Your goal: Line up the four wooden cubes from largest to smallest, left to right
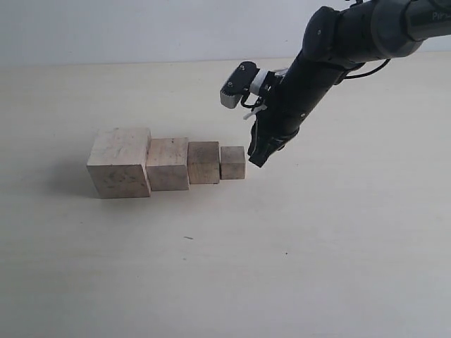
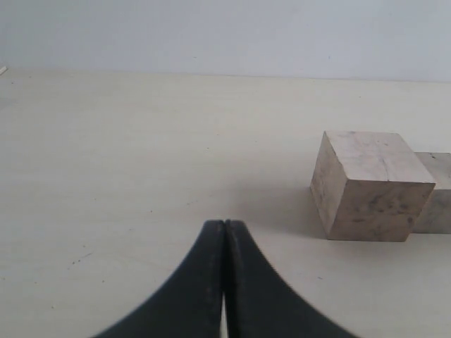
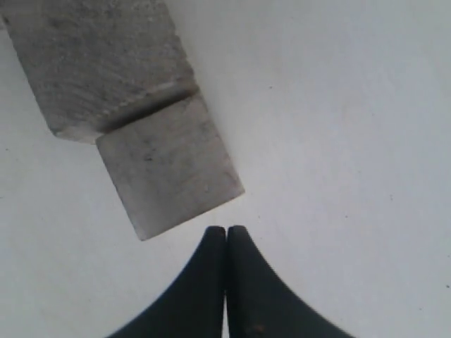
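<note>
Four pale wooden cubes stand in a touching row on the table: the largest cube point(image 1: 120, 162) at the left, then the second cube point(image 1: 168, 163), the third cube point(image 1: 204, 162) and the smallest cube point(image 1: 232, 163). My right gripper point(image 1: 256, 159) is shut and empty, its tips just right of the smallest cube point(image 3: 169, 166), which lies against the third cube point(image 3: 99, 60). My left gripper point(image 2: 225, 224) is shut on nothing, high over the table, with the largest cube point(image 2: 370, 184) ahead and the second cube point(image 2: 437, 190) peeking out behind it. The left arm is out of the exterior view.
The beige table point(image 1: 282, 267) runs to a pale wall point(image 1: 141, 28) at the back. The black right arm point(image 1: 317, 63) slants down from the upper right, over the table behind the row's right end.
</note>
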Available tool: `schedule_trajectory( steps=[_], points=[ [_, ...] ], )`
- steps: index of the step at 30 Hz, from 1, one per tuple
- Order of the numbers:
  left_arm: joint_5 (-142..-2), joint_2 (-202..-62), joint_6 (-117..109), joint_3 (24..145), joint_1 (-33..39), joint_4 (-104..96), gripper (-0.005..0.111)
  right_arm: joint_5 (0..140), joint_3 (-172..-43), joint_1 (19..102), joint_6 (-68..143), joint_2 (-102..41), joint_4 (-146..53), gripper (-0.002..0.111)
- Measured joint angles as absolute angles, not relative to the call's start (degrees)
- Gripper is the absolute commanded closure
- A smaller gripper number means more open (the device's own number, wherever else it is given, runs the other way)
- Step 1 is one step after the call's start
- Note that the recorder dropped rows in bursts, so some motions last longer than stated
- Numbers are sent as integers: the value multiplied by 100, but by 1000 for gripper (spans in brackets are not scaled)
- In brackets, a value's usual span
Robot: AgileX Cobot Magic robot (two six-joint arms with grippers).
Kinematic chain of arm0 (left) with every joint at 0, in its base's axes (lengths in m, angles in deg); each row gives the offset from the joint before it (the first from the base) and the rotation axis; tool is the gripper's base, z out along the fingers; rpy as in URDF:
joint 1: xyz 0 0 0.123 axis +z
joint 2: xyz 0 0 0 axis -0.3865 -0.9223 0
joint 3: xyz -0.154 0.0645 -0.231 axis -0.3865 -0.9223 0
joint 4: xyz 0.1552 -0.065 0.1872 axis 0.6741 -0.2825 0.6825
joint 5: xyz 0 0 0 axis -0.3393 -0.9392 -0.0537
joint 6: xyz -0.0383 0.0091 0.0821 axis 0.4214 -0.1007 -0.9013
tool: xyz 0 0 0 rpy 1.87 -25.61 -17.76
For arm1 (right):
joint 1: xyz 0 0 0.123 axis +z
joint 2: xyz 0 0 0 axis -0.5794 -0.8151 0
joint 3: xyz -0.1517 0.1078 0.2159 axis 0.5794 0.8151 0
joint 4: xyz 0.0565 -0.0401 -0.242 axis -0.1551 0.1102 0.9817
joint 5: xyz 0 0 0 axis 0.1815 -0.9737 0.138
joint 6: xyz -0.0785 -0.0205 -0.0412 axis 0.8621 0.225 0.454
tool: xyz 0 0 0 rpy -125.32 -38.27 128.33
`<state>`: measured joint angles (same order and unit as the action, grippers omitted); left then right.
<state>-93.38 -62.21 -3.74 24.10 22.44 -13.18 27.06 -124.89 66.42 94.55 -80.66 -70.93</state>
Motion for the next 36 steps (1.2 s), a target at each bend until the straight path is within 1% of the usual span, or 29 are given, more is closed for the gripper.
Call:
schedule_trajectory(
  steps=[12,30,33,36],
  points=[
    [-9338,-6221,-374,2410,2244,-1318,107,2671,-12489,6642,9445,-8376,-7363,108],
    [-9338,-6221,-374,2410,2244,-1318,107,2666,-12489,6642,9443,-8379,-7540,108],
    [-9338,-6221,-374,2410,2244,-1318,107,2605,-12489,6642,9270,-8338,-7022,108],
    [-9338,-6221,-374,2410,2244,-1318,107,2501,-12503,6642,7896,-7844,-5288,108]
  ],
)
